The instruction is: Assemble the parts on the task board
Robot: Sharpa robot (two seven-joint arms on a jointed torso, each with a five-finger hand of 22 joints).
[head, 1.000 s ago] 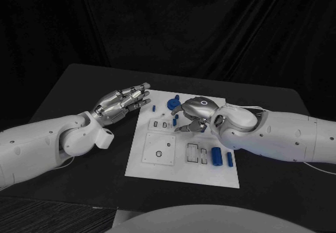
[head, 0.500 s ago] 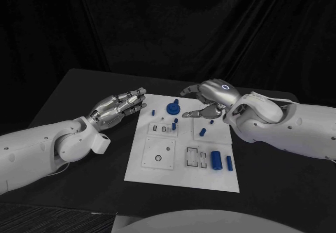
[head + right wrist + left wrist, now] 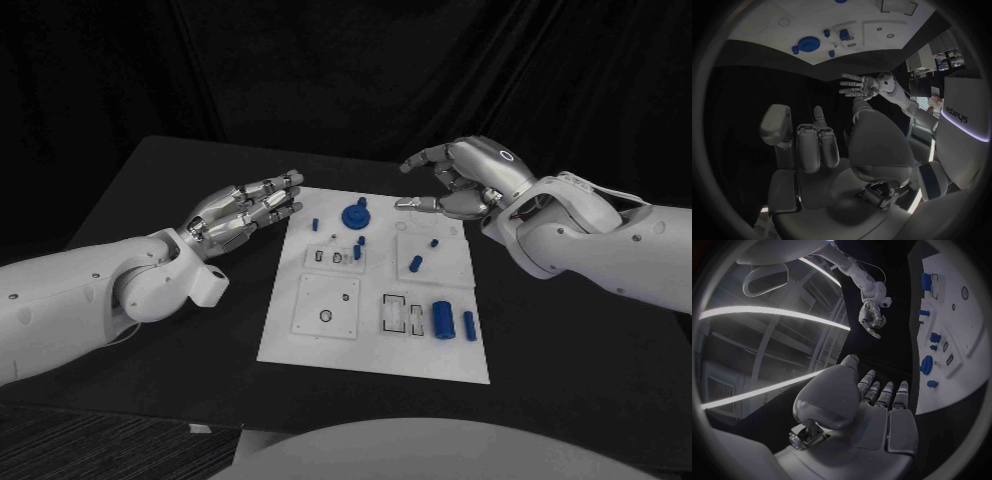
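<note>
Head view first: your left hand (image 3: 242,210) hovers with its fingers spread and nothing in it, just off the task board's (image 3: 325,345) left edge, probably waiting to steady it. Beyond its fingertips stands the blue gear (image 3: 355,215); more blue parts (image 3: 446,321) lie loose toward your right arm, not yet seated. Your right hand (image 3: 459,182) hangs above the board's far corner, fingers curled in, grasping nothing, likely between picks
</note>
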